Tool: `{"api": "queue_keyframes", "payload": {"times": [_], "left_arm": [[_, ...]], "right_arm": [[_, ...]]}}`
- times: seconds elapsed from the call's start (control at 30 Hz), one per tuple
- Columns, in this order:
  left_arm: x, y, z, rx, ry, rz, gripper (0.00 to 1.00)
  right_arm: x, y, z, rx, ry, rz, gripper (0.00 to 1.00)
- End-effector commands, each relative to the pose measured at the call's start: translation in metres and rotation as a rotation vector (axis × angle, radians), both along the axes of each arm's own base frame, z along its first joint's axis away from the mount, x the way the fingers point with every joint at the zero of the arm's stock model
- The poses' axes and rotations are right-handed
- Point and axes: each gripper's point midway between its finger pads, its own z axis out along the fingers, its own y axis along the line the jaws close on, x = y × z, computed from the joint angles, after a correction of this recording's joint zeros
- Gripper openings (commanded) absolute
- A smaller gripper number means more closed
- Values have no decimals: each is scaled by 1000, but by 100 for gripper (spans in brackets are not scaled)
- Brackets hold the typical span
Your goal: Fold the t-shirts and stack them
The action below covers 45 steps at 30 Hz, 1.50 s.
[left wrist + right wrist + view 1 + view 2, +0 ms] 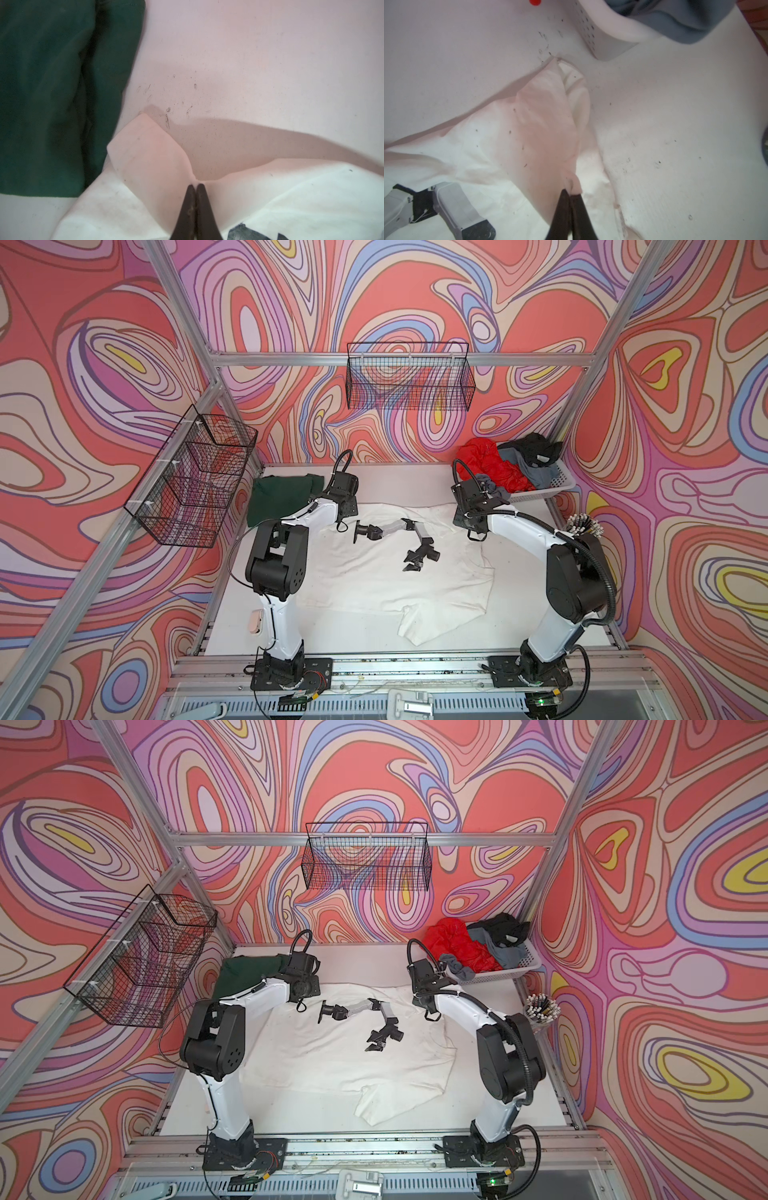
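On the bench (515, 605): white shirt (374, 572) spread.
Far left: green shirt (282, 497).
Far right: basket (555, 485) of shirts (486, 464).
Left jaws: pinching white shirt.
Right jaws: pinching white shirt.

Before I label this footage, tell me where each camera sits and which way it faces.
Top views: high at the front, looking down on the table; left arm and right arm show whole.
Left wrist: on its arm, looking along the left gripper, shut on the white t-shirt; green t-shirt beside.
Right wrist: on its arm, looking along the right gripper, pinching the same shirt; white basket beyond.
Shared: the white t-shirt.
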Motion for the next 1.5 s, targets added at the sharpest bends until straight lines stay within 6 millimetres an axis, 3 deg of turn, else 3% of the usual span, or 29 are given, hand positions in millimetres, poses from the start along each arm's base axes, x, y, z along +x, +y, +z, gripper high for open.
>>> {"api": "queue_keyframes", "payload": {"times": [0.0,0.33,0.57,0.6,0.63,0.77,0.87,1.2,1.47], "left_arm": [[1,-3,9,-18,-34,-13,0],[-3,-2,10,-19,-37,-9,0],[-21,5,13,-21,-17,16,0],[-26,8,12,-18,-11,28,6],[-30,10,11,-13,-7,38,20],[-46,26,10,30,-7,98,48],[-50,40,14,58,-23,146,59],[-16,60,11,-293,-23,247,63],[11,56,3,-354,14,216,62]], "right_arm": [[-15,-13,8,-16,-9,-60,0],[-47,-15,-11,-27,73,-59,0],[-64,-6,-35,16,131,-31,0],[-66,-5,-39,26,137,-28,0],[-68,-4,-41,37,141,-27,0],[-76,-7,-51,38,158,-33,0],[-79,-7,-54,42,165,-30,0],[-94,-13,-73,32,200,-39,0],[-95,-13,-77,35,193,-44,0]]}}
